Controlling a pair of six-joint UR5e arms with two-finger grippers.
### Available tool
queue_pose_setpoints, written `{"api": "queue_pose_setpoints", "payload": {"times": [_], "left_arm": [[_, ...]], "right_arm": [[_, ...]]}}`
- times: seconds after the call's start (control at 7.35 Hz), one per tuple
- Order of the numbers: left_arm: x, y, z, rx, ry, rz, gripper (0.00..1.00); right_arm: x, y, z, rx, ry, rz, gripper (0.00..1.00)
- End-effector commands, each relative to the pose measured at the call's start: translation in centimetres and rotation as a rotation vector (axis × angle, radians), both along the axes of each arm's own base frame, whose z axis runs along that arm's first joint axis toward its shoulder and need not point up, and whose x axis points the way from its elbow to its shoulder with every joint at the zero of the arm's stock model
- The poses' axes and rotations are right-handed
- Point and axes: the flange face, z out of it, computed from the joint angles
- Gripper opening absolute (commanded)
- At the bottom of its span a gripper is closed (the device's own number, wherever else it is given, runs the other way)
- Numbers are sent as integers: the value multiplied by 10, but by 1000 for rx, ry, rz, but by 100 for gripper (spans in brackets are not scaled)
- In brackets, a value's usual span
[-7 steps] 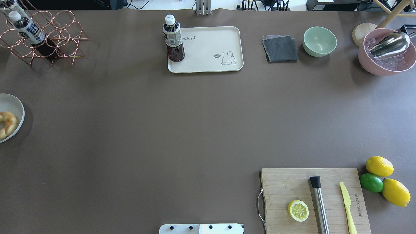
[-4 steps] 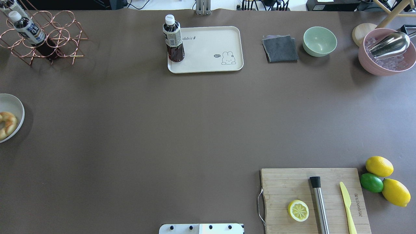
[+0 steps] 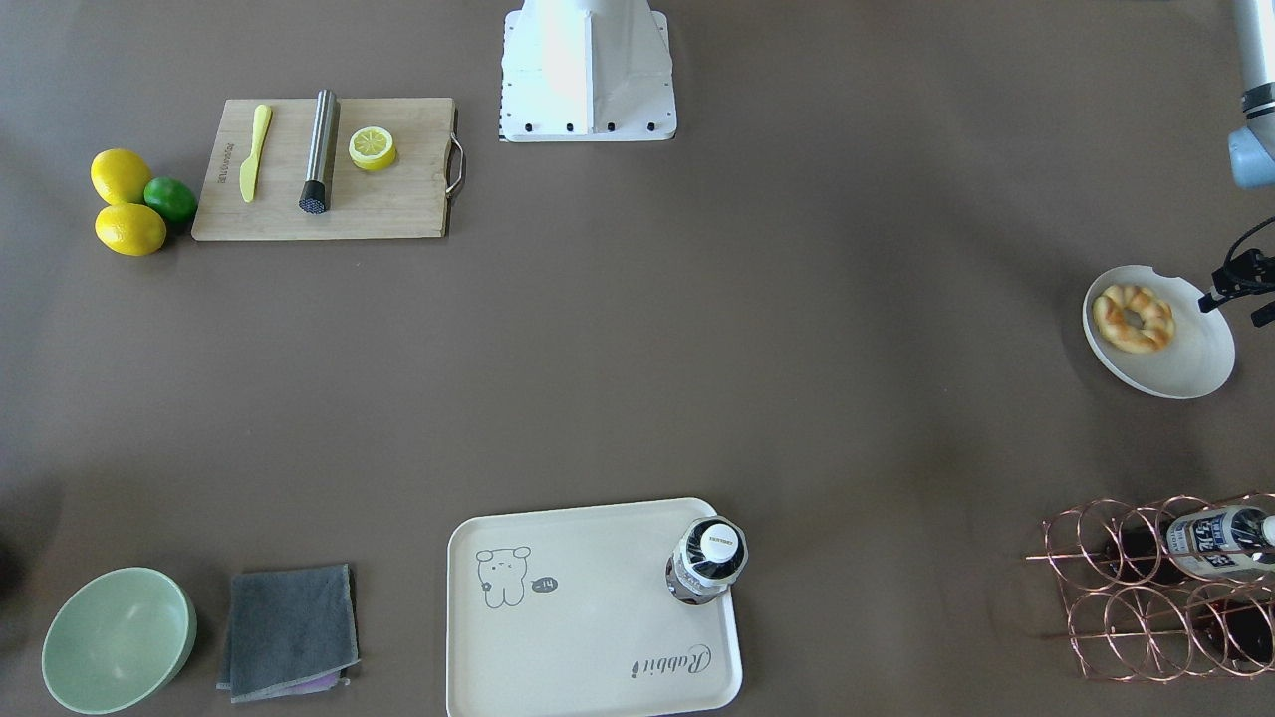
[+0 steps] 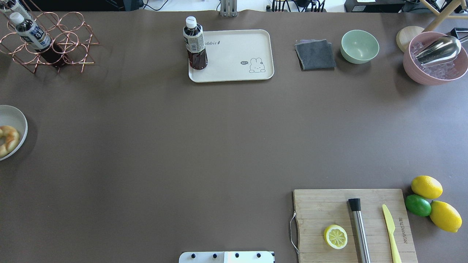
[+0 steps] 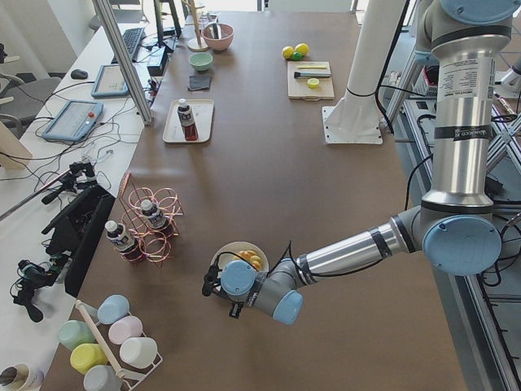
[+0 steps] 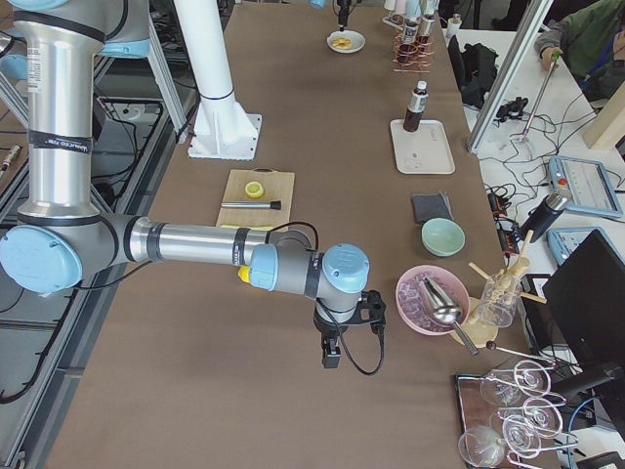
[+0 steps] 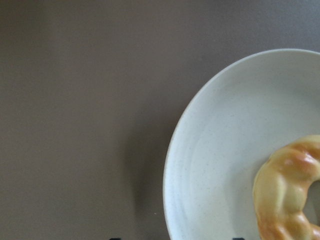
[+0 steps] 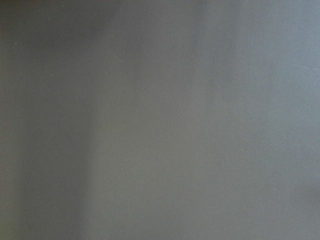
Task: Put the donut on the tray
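The donut (image 3: pixel 1134 317), a golden braided ring, lies on a round white notched plate (image 3: pixel 1185 368) at the table's left end. It also shows in the overhead view (image 4: pixel 8 140) and the left wrist view (image 7: pixel 287 197). The cream tray (image 4: pixel 237 54) with the rabbit drawing lies at the far middle of the table, also in the front view (image 3: pixel 588 617). My left gripper (image 5: pixel 212 287) hovers over the plate's rim, off the donut; its two tips stand wide apart at the wrist view's bottom edge, empty. My right gripper (image 6: pixel 328 354) hangs over bare table at the right end; it is empty, but I cannot tell whether it is open or closed.
A dark drink bottle (image 4: pixel 195 45) stands on the tray's left corner. A copper wire rack (image 4: pixel 47 40) with bottles stands at the far left. A grey cloth (image 4: pixel 315 54), a green bowl (image 4: pixel 359 46), a pink ice bowl (image 4: pixel 435 60) and a cutting board (image 4: pixel 351 226) with a lemon half are on the right.
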Motion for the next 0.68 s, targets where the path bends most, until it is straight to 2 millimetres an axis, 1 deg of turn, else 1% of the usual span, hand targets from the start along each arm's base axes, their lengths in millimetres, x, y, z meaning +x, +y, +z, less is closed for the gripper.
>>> {"api": "queue_pose_setpoints", "payload": {"times": [0.0, 0.27, 0.41, 0.54], "left_arm": [[5, -13, -2, -41, 5, -29, 88], [6, -28, -10, -84, -14, -98, 88], [2, -36, -10, -61, -79, -135, 89], [3, -40, -9, -59, -84, -135, 89]], "right_arm": [[0, 0, 0, 1, 0, 0, 100], [0, -1, -1, 2, 0, 0, 100], [0, -1, -1, 2, 0, 0, 100], [0, -1, -1, 2, 0, 0, 100]]}}
